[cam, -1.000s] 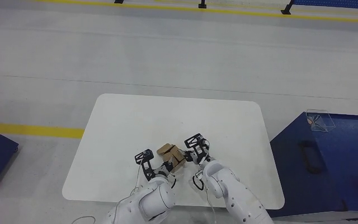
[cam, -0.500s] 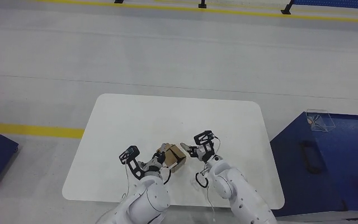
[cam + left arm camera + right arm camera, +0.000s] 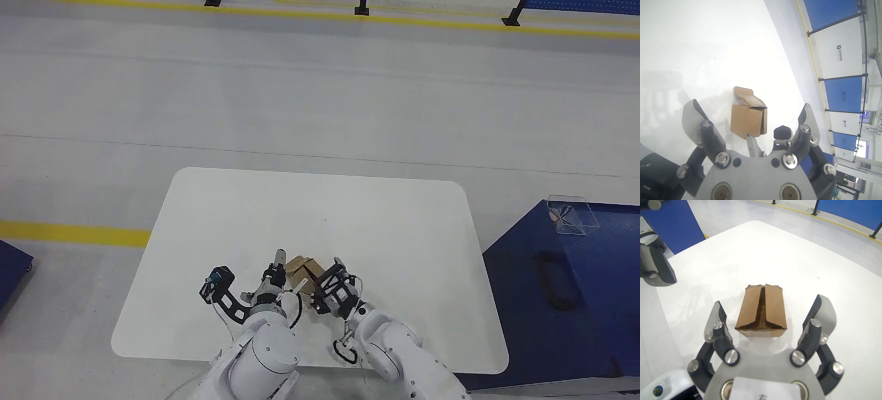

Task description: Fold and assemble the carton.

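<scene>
A small brown carton lies on its side on the white table, near the front edge. In the left wrist view the carton has a loose flap raised at its far end. In the right wrist view the carton shows two long flaps meeting with a dark gap between them. My left gripper is open just short of the carton, touching nothing. My right gripper is open too, its fingers on either side of the carton's near end and apart from it. One left finger shows off to the side.
A blue cabinet stands past the table's right edge with a clear container on top. Another blue object sits at the far left. The far half of the table offers free room.
The left wrist has drawn back to the left. The right gripper has swung from the carton's right side round to its near side. The carton has barely shifted.
</scene>
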